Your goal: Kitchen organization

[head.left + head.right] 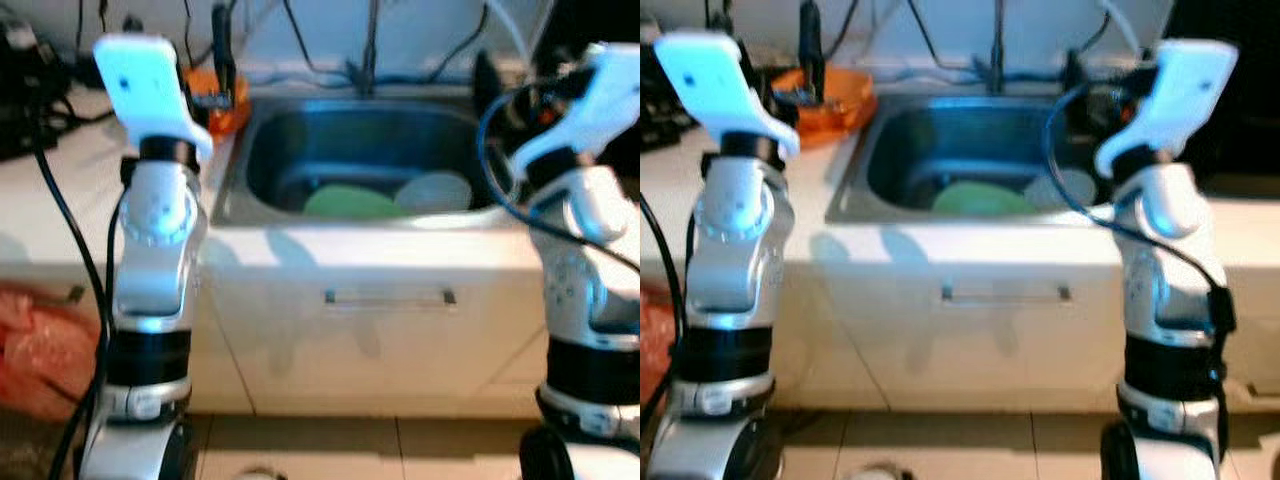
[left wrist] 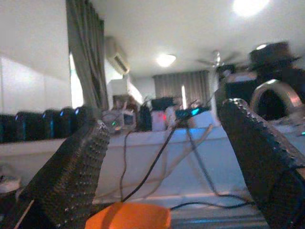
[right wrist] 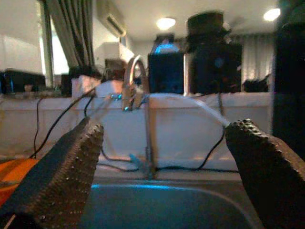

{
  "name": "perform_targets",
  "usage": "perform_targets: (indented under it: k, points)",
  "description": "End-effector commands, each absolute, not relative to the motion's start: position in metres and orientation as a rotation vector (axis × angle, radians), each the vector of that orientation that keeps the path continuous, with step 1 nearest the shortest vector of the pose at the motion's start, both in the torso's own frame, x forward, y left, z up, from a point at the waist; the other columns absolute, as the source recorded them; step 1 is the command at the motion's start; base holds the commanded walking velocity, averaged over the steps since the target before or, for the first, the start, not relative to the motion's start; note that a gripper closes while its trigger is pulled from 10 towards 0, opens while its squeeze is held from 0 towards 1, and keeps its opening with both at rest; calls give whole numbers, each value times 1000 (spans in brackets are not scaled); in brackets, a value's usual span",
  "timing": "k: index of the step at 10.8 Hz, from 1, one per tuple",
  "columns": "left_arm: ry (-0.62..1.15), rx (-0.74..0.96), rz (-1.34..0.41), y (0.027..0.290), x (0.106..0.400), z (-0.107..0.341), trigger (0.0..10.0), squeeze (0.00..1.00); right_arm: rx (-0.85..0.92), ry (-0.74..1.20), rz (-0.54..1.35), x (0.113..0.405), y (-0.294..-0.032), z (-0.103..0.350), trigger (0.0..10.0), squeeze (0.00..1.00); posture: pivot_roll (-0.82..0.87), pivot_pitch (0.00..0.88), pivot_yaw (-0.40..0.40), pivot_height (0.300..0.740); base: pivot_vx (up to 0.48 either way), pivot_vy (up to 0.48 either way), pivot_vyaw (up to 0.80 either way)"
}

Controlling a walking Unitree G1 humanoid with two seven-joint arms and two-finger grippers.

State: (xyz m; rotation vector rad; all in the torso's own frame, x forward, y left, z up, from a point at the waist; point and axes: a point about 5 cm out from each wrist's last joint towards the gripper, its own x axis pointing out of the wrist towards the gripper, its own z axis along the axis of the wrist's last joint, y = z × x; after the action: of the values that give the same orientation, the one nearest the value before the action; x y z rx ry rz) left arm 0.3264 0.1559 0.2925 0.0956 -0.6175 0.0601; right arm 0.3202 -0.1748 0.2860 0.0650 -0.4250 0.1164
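A steel sink [image 1: 230, 190] is set in the white counter ahead. A green plate [image 1: 345, 203] and a pale bowl [image 1: 435, 192] lie in it. On the counter just left of the sink stands an orange bowl [image 1: 222, 110]. Both arms are raised in front of me. My left gripper [image 2: 167, 119] is open and empty, hovering over the orange bowl [image 2: 128, 217]. On the other side, my right gripper [image 3: 167, 126] is also open and empty, pointing over the basin at the faucet [image 3: 136, 81].
Black cables run along the wall behind the sink. Dark appliances [image 1: 25, 90] stand at the far left of the counter. A drawer handle [image 1: 390, 296] sits on the cabinet front below the sink. A reddish plastic bag [image 1: 40, 350] lies low on the left.
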Motion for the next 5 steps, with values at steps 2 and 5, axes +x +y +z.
perform_targets:
  k: [2, 5]
  points:
    - [-596, 107, 61, 158, 326, 289, 10000, 0, 67, -399, 135, 322, -171, 282, 10000, 0, 36, 61, 24, 740, 373, 0, 0]
    - [-584, 102, 65, 156, 326, 288, 10000, 0, 63, -379, 139, 322, -170, 279, 10000, 0, 36, 62, 21, 740, 375, 0, 0]
